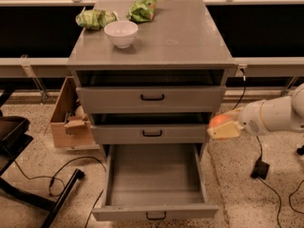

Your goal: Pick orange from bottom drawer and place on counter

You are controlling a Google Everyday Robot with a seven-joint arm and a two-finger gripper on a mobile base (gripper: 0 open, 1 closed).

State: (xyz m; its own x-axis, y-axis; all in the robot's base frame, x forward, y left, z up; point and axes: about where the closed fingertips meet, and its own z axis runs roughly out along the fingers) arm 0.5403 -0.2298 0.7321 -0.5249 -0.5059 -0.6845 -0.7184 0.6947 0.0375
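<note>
Presently found gripper at 3 o'clock from the middle drawer, just outside the cabinet's right edge and level with that drawer's front. Found it pinching the orange, pale fingers pressed against the fruit. Located the orange at 11 o'clock from the gripper's midpoint, seated in the upper part of the grasp, touching the fingers, with its lower half masked by them. Traced white arm from the gripper toward 3 o'clock, out to the frame's edge.

Found bottom drawer pulled out at 6 o'clock of the cabinet, grey floor exposed. Placed the orange at 2 o'clock from that drawer's opening, above and outside its right wall, apart from it. Found counter higher up, at roughly 11 o'clock from the orange, not touching it.

Logged on the counter: white bowl toward the 10 o'clock corner, green snack bag at 10 o'clock from the bowl, second snack bag at 1 o'clock from the bowl. Logged cardboard box on the floor at 9 o'clock from the cabinet, black adapter with cable at 5 o'clock from the gripper
</note>
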